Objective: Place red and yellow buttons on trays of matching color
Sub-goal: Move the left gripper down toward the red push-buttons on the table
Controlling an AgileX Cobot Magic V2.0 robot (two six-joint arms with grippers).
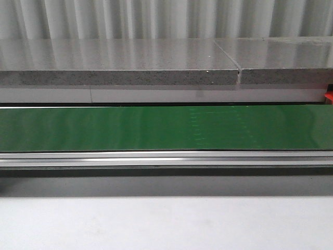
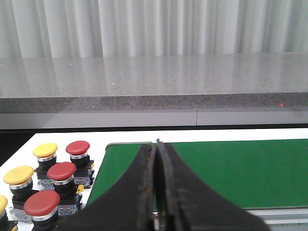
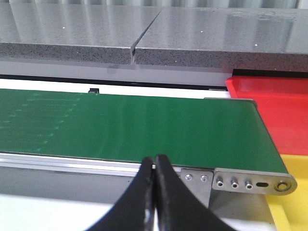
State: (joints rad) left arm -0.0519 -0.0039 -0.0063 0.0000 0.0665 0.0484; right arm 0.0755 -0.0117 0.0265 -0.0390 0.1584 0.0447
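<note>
The left gripper (image 2: 156,180), a pair of black curved fingers, has its jaws pressed together with nothing between them; only a thin slit shows along their length. Just beyond its tips lies the near end of the long green conveyor belt (image 2: 231,171), and further ahead runs the grey speckled stone ledge (image 2: 154,79). Off to one side of the fingers, on a white surface (image 2: 24,149) beside the belt end, stands a cluster of mushroom-headed push buttons on black bases: a red button (image 2: 77,147) farthest from the gripper, another red button (image 2: 61,171) nearer, and a third red button (image 2: 42,203) closest. Next to them are a yellow button (image 2: 45,150) and a second yellow button (image 2: 19,174), and the edge of another yellow cap (image 2: 2,203) is cut off by the frame.

The right gripper (image 3: 154,192) is likewise closed, its two black fingers touching at the tips and gripping nothing. It hangs over the metal side rail (image 3: 72,163) of the belt, near the belt's other end. Beyond that end, to the side of the fingers, sits the red plastic tray (image 3: 274,106), and closer to the gripper the yellow plastic tray (image 3: 293,207); both are only partly visible.

In the front view neither gripper appears; only the belt, the ledge and a sliver of red (image 1: 329,98) at the far edge show.
</note>
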